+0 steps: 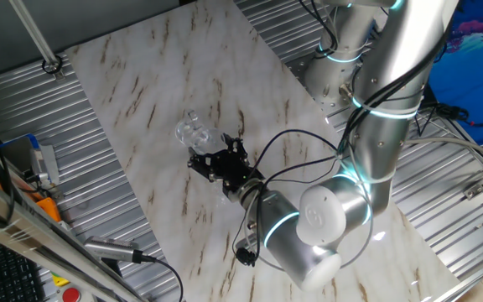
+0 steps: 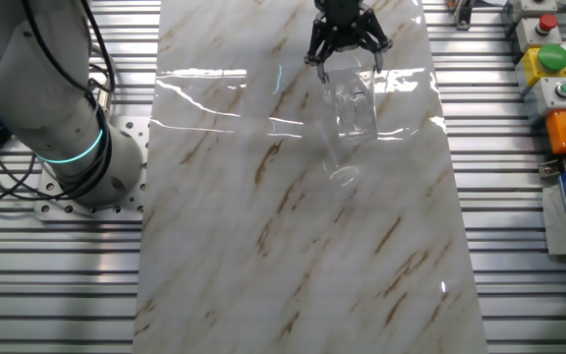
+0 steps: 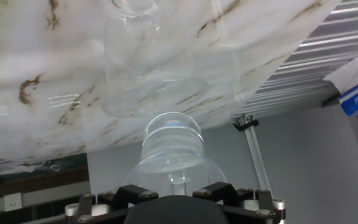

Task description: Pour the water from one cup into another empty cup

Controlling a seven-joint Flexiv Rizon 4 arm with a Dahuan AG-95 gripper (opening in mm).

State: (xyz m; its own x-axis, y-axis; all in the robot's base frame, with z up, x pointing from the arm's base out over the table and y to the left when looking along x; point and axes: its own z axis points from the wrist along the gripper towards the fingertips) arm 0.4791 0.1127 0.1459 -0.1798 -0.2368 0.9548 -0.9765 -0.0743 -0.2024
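My gripper (image 2: pixel 345 54) is shut on the larger clear tumbler (image 2: pixel 354 98) and holds it tipped far over above the marble table (image 2: pixel 263 246). In the hand view the tumbler (image 3: pixel 173 149) reaches forward from between the black fingers (image 3: pixel 135 194), and the table shows overhead. The smaller clear cup (image 3: pixel 157 87) stands just beyond the tumbler's far end. It shows as a faint round outline in the other fixed view (image 2: pixel 342 173). In one fixed view the gripper (image 1: pixel 218 161) has clear glass (image 1: pixel 193 131) at its tip, and I cannot tell the two cups apart there. I cannot make out the water.
Ribbed metal surfaces (image 2: pixel 519 246) flank the marble table on both sides. Button boxes (image 2: pixel 548 59) sit at the right edge. The arm's base (image 2: pixel 57 118) stands left of the table. Cables (image 1: pixel 300 159) trail behind the hand.
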